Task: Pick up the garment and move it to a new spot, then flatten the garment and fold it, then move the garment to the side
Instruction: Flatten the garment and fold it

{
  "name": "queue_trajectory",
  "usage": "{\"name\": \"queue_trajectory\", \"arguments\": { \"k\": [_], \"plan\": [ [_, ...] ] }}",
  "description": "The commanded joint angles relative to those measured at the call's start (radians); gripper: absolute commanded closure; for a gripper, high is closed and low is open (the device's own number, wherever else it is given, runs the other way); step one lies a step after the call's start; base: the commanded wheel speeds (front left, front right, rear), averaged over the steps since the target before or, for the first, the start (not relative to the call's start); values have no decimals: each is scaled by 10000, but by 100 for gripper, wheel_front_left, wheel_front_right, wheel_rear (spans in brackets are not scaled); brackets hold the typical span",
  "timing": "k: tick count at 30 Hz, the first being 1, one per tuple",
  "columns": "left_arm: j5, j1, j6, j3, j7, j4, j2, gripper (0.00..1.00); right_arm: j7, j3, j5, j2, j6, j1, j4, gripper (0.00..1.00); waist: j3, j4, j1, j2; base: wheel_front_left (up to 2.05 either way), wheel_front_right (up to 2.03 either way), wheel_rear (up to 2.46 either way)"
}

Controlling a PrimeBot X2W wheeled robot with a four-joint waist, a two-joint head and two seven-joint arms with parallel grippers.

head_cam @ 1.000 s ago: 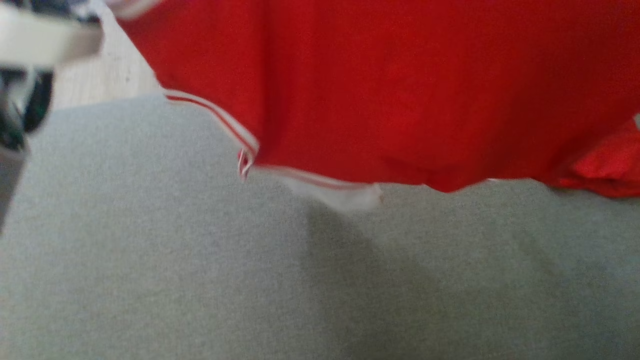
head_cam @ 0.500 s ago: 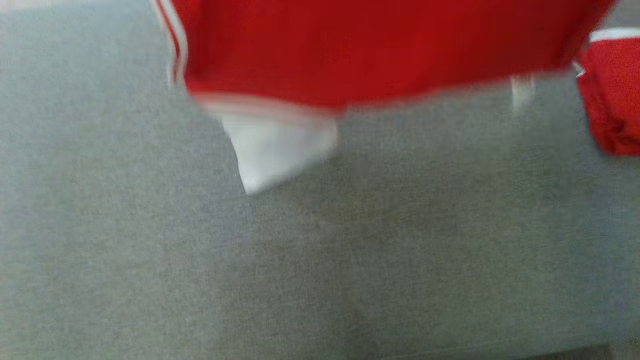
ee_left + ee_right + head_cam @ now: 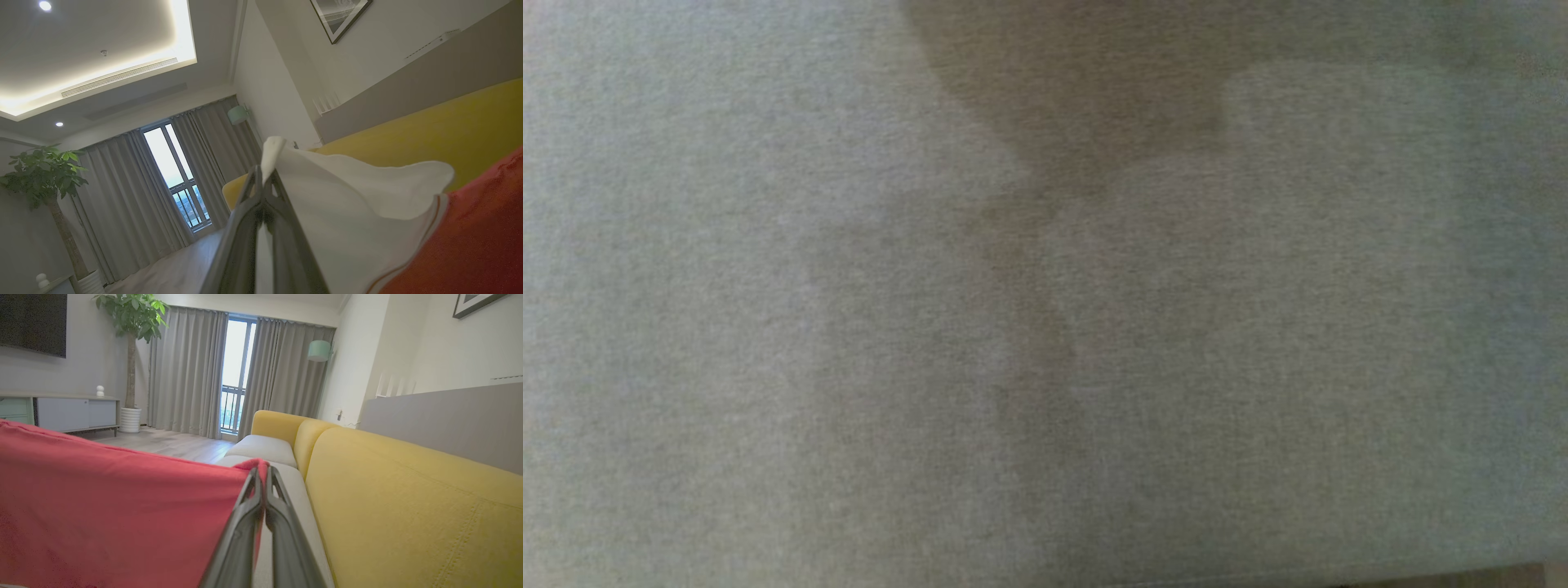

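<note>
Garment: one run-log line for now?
left jaws: shut on garment white edge | right jaws: shut on red edge | garment: lifted by yellow sofa | fold: pending

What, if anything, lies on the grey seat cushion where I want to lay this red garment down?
Nothing visible. The grey seat cushion in the head view is bare apart from shadows. The left gripper is shut on the white trim of the garment, the right gripper on a red corner.
</note>
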Motion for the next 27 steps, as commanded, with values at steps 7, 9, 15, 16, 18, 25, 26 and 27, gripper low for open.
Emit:
{"name": "queue_trajectory", "arguments": {
  "k": [7,9,15,16,18,25,26,27],
  "plan": [
    [-362,2496,-157,793,-37,-2066,667,100,-420,675,632,-337,65,1366,468,100,-289,500,-1,0,0,0,0],
    [-528,3480,-200,941,-38,-2576,782,100,-491,730,923,-454,65,1963,503,100,-566,566,-1,0,0,0,0],
    [-1374,6799,-368,1160,-38,-4234,1291,100,-580,791,1765,-900,65,4296,-47,100,-1577,567,-1,0,0,0,0],
    [-1377,7399,-389,1024,-38,-4510,1462,100,-584,809,1884,-960,65,4730,-191,100,-1772,539,-1,0,0,0,0],
    [-1353,8001,-400,883,-38,-4757,1644,100,-587,828,2010,-1020,65,5162,-342,100,-1931,512,-1,0,0,0,0],
    [-1796,11662,-28,609,-39,-6016,1896,100,-593,663,2419,-1300,65,7810,-1417,100,-2858,383,-1,0,0,0,0],
    [-1829,12072,66,586,-39,-6153,1857,100,-593,600,2431,-1319,65,8135,-1569,100,-2953,380,-1,0,0,0,0],
    [-1831,12450,156,560,-39,-6267,1832,100,-593,542,2437,-1332,65,8458,-1711,100,-3045,375,-1,0,0,0,0]
  ]
}}
